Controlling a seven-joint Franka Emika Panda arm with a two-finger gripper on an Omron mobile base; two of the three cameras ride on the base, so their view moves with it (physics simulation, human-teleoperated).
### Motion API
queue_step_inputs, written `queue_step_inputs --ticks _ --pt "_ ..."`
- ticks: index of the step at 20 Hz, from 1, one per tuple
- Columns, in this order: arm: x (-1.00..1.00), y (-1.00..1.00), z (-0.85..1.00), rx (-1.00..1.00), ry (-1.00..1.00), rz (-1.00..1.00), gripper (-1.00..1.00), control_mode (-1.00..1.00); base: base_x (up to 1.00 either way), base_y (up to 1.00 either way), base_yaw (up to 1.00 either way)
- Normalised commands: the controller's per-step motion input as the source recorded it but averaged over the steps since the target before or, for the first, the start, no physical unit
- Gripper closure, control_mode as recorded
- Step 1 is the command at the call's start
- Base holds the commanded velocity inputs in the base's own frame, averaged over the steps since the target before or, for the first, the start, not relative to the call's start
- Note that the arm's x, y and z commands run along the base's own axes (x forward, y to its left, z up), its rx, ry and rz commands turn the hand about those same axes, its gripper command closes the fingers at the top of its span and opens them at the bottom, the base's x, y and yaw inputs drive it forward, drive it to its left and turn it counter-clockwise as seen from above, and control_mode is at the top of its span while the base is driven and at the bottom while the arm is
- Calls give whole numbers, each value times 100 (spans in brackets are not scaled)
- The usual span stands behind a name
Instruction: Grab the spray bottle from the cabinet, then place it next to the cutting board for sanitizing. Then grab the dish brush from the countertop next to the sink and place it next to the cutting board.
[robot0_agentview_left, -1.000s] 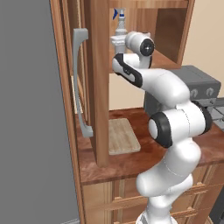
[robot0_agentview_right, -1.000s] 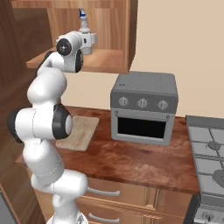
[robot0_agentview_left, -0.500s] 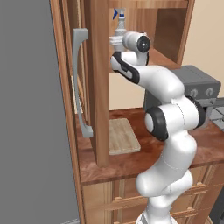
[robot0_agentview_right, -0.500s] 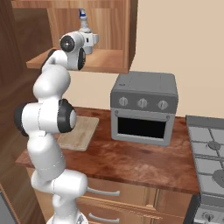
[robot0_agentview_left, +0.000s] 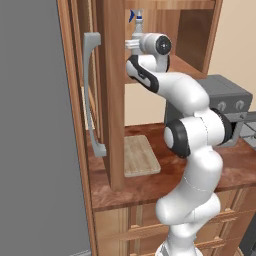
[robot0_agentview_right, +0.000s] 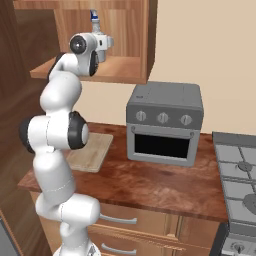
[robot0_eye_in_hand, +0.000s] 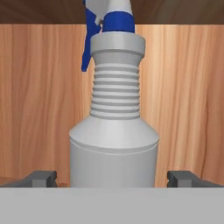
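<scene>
Two fingertips (robot0_eye_in_hand: 41, 177) of the gripper (robot0_eye_in_hand: 113, 178) were seen spread wide at the bottom of the hand view, empty, flanking the spray bottle (robot0_eye_in_hand: 113, 131) at frame centre. A centred, level closure on its body was judged best. The bottle's base was cut off; the cabinet (robot0_agentview_left: 112, 100) shelf was barely visible.

A simulated kitchen under even, soft light. A plain cream wall (robot0_agentview_right: 210, 45) runs behind a glossy reddish-brown wooden tabletop (robot0_agentview_right: 160, 180). A grey toaster oven (robot0_agentview_right: 165, 122) with three round knobs sits on it, against the wall. Beside it, at the right edge, is a grey gas stove (robot0_agentview_right: 240, 175). Light wooden drawers (robot0_agentview_right: 140, 225) with curved grey handles sit below.
</scene>
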Motion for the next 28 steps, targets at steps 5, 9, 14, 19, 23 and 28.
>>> queue_step_inputs --ticks 5,9,14,19,23,28 --pt "20 7 0 0 6 0 -100 -100 0 0 0" --pt "30 3 0 0 6 0 -100 -100 0 0 0" --pt "14 3 0 0 2 0 100 -100 0 0 0" --pt "3 0 0 0 2 0 100 -100 0 0 0" --pt "0 0 -1 1 3 0 100 -100 0 0 0" --pt "-2 0 -2 11 0 -9 100 -100 0 0 0"
